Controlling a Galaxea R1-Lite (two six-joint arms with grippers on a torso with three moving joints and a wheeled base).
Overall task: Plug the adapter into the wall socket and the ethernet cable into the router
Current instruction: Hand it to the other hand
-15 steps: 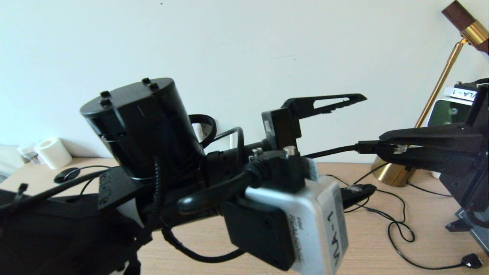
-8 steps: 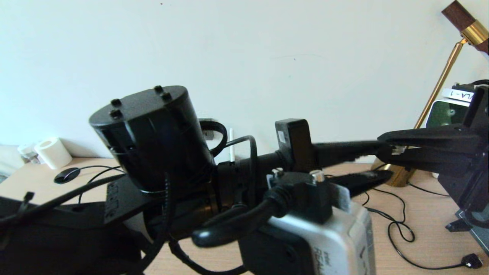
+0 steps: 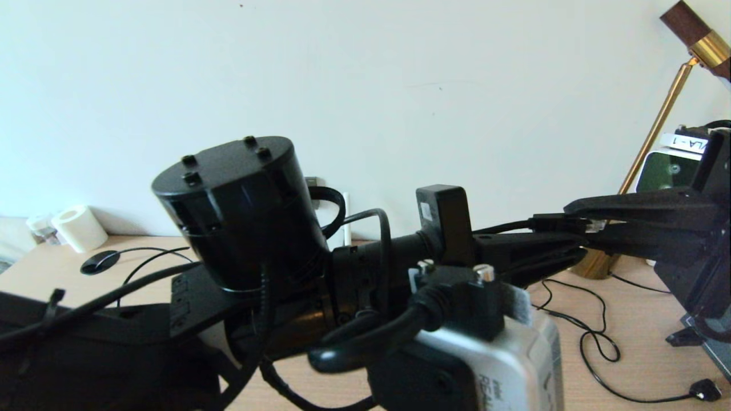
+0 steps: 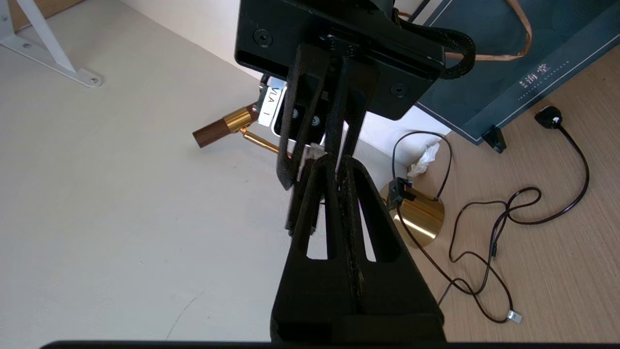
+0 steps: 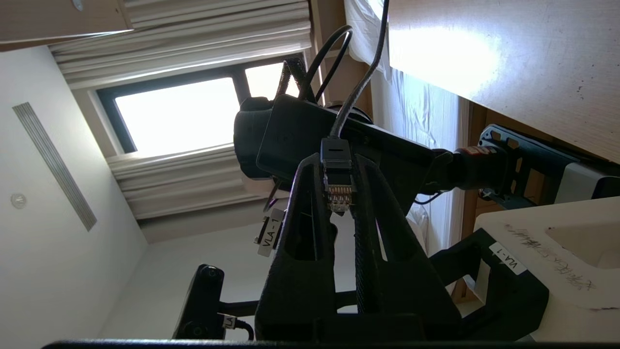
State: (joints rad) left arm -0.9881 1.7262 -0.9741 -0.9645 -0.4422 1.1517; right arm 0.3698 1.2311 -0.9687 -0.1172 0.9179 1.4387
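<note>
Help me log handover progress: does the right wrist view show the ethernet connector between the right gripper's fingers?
Yes, the ethernet cable connector sits clamped between the right gripper fingers, contacts showing.

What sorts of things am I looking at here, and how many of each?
Pincers: 2 (left pincer, right pincer)
Cables: 2 (ethernet cable in the right pincer, thin black cord on the desk)
Lamps: 1 (brass lamp)
Paper rolls: 1 (white paper roll)
Total: 6
</note>
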